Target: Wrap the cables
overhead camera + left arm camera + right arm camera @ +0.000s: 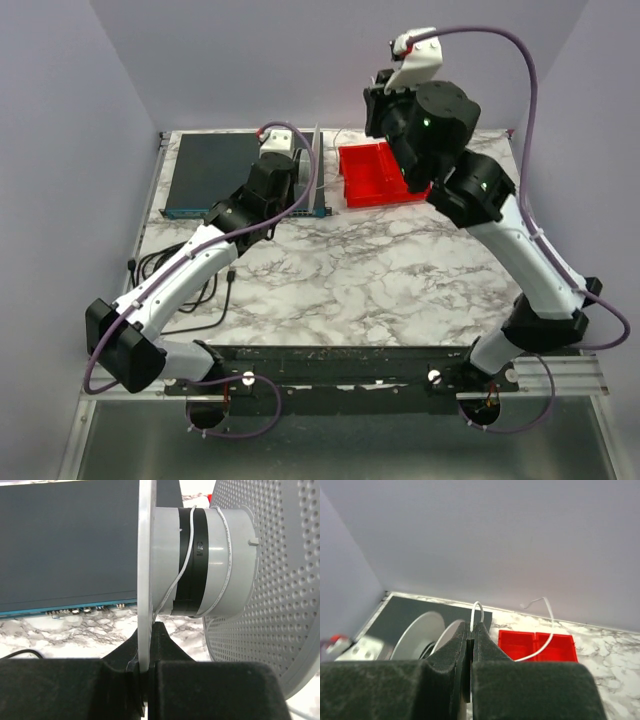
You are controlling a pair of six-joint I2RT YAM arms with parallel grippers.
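In the left wrist view a grey spool has a pale hub (212,555) banded in black between a thin flange (145,565) and a perforated flange (280,580). The thin white cable (184,565) lies in a couple of loose turns over the hub. My left gripper (150,630) is shut on the thin flange's lower edge. My right gripper (472,627) is raised above the table and shut on the cable, which arches in a small loop (477,605) over the fingertips. Its free end (547,625) curls up to the right. The spool (417,632) sits below left of that gripper.
A red two-compartment bin (375,172) sits at the back middle of the marble table, under the right arm (470,190). A flat dark box with a blue front edge (210,172) lies at the back left. Black cords (190,290) trail beside the left arm.
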